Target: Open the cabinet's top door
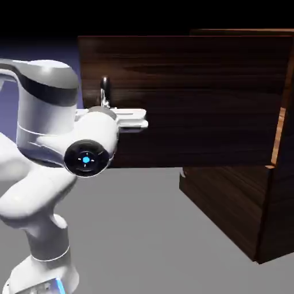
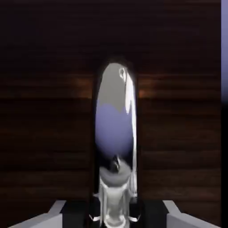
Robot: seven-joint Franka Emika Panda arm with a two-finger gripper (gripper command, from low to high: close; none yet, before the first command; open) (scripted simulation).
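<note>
"Where do we see the top door?"
"Swung out from the cabinet, reaching toward the exterior view's left, its silver handle near the free edge."
"And our gripper?"
"We have its jaws narrowed around that handle, the white arm alongside."

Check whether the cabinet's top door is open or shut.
Open: the top door swings well out from the cabinet, exposing its lit wooden edge.
</note>
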